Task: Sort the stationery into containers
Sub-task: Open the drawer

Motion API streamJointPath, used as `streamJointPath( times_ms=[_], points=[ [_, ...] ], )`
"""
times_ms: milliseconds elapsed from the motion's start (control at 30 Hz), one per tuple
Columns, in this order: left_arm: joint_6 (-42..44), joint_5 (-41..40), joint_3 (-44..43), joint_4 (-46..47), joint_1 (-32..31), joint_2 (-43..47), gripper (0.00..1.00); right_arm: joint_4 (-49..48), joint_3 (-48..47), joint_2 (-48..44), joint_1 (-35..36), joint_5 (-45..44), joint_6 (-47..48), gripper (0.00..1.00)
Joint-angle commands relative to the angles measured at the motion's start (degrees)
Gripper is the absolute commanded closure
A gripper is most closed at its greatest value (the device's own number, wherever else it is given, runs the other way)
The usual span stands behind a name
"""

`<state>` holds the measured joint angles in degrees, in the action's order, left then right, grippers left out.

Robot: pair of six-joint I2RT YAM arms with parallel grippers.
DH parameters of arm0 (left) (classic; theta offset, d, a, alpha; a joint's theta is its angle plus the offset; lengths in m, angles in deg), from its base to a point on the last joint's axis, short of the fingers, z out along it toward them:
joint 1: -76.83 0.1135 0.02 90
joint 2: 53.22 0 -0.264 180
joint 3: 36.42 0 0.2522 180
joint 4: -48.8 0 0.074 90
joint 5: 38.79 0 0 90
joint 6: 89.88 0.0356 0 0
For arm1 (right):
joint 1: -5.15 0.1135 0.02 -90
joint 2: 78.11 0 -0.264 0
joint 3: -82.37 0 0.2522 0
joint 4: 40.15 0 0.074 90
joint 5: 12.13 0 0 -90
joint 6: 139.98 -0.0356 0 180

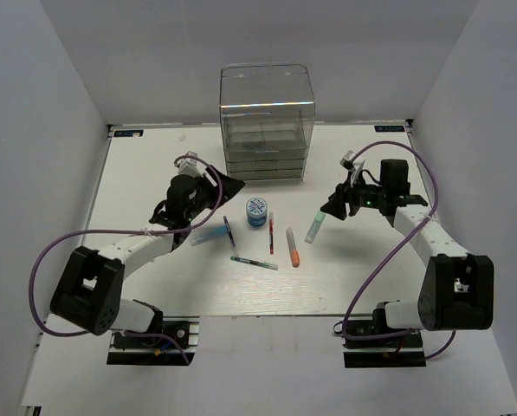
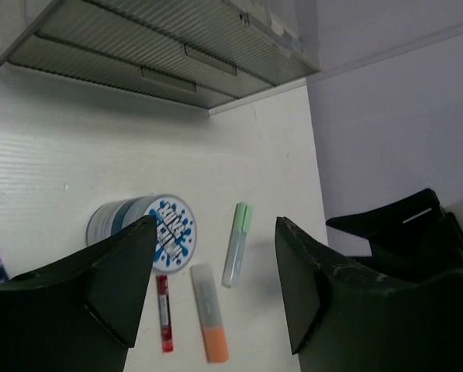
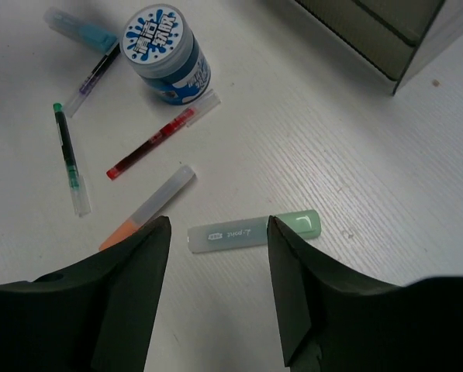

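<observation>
walls: plain pale grey; back wall point(image 1: 241, 35), left wall point(image 1: 33, 173) and right wall point(image 1: 487, 130) close the space in on three sides | furniture: one white table point(image 1: 314, 290) running up to the back wall; fine grain lines across its top | light: even and soft; shadows faint

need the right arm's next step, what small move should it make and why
Probably lower the right gripper straight down over the green marker. Its jaws stand open and empty, and the marker lies flat just beneath them, touching nothing else.
</observation>
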<state>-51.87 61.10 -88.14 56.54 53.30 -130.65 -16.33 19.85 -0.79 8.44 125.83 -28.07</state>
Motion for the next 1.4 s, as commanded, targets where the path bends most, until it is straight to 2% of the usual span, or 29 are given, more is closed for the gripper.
streamJointPath(
  times_ms=[0,133,267,300,633,700,833,967,1000,1100,1200,1267,1367],
  points=[
    [-4.17,-6.02,-2.64,9.08,-1.26,-3.67,0.27,-4.35,-0.56,-0.50,1.02,1.43,-0.38,0.40],
    [-5.41,-7.95,-6.95,14.60,-2.92,-11.49,0.25,-6.89,1.81,-1.55,2.24,-0.24,1.11,0.39],
    [-7.95,-11.64,-10.64,20.94,-4.68,-18.78,0.33,-9.45,4.45,-3.75,2.60,0.19,2.96,0.42],
    [-7.95,-13.39,-12.65,20.95,-4.68,-20.12,0.34,-12.23,5.76,-4.02,2.60,0.63,4.18,0.44],
    [-9.62,-17.71,-24.97,22.19,-6.27,-31.90,0.48,-15.77,8.50,-4.02,2.51,3.36,6.47,0.45],
    [-10.32,-18.41,-25.58,22.19,-6.27,-32.69,0.53,-16.04,8.85,-4.19,2.34,3.45,6.65,0.45],
    [-10.86,-19.47,-27.52,20.78,-6.27,-34.02,0.53,-16.57,9.38,-4.46,2.43,3.89,6.74,0.45],
    [-12.25,-20.09,-27.52,21.66,-6.27,-35.07,0.67,-16.66,9.73,-4.63,2.42,4.24,6.65,0.46],
    [-12.26,-20.61,-26.83,23.22,-6.27,-35.07,0.74,-16.66,9.99,-4.81,2.42,4.15,6.65,0.46],
    [-12.26,-20.61,-26.12,25.95,-6.27,-35.07,0.82,-16.66,10.08,-5.16,2.42,4.15,7.35,0.48],
    [-12.26,-21.14,-24.81,28.15,-6.27,-34.46,0.94,-16.22,10.08,-5.34,2.60,4.50,8.66,0.49],
    [-11.21,-19.83,-24.10,28.86,-6.27,-33.06,0.98,-15.60,9.99,-5.51,2.69,5.21,9.81,0.50],
    [-10.68,-19.21,-21.99,29.48,-6.79,-30.51,0.98,-14.29,9.64,-5.78,3.65,5.74,12.80,0.50]
  ],
)
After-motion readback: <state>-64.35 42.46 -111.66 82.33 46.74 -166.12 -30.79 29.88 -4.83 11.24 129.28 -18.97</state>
